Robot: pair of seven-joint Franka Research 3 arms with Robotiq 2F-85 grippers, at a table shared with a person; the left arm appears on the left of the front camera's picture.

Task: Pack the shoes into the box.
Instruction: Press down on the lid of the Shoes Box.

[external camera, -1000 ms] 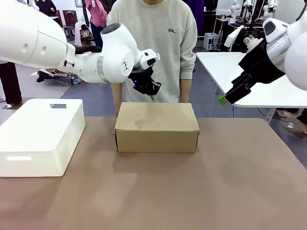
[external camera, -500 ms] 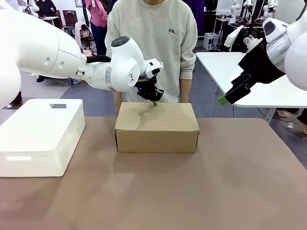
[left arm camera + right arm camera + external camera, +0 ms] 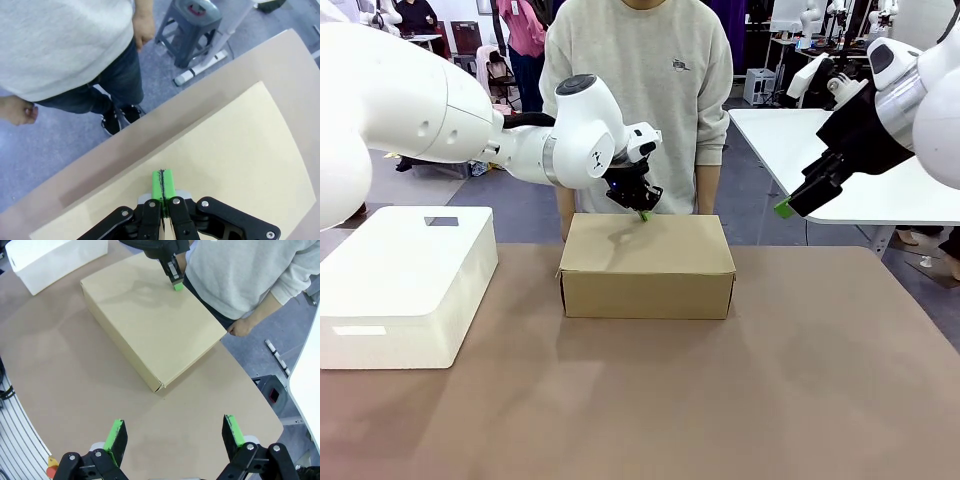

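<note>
Left tool [image 3: 641, 211], pads pinched shut and empty, has dropped onto shut box [image 3: 647, 265] lid's far edge, frame centre; right tool [image 3: 175, 436] wide open, idle; lid pressed closed, packing likely done.

The box [image 3: 647, 265] is plain brown cardboard, matt and smooth, its lid flat and unprinted. The bench [image 3: 720, 400] under it has a dull tan surface with no shine. The bin [image 3: 405, 280] beside it looks like white plastic with a soft sheen. Both arms wear glossy white shells; the left gripper [image 3: 642, 213] and right gripper [image 3: 175, 437] are black with bright green pads. The person's sweatshirt [image 3: 640, 80] is grey cloth.
</note>
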